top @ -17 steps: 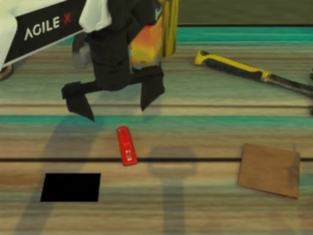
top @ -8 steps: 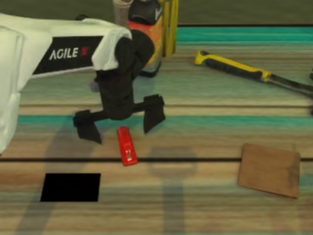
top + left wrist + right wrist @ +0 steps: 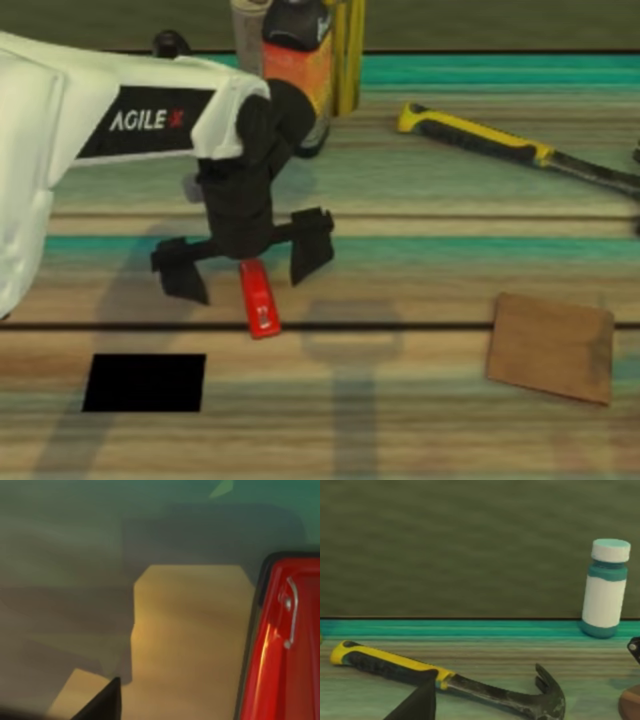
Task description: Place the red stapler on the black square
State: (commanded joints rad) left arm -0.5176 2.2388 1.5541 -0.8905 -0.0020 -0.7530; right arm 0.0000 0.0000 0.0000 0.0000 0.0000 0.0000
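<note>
Left gripper [image 3: 240,270] lower than half second ago, now straddling upper end of red stapler [image 3: 260,303]; stapler itself unmoved on counter [image 3: 420,290]. Jaws spread wide, one finger [image 3: 181,275] left of stapler, other to its right, neither touching it, nothing held. Black square [image 3: 144,382] sits apart, down-left of stapler, bare. Right arm out of top view.

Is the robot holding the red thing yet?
No. The left gripper is open, one finger on each side of the red stapler's far end, not clamped. The stapler lies on the table. Nothing is held.
</note>
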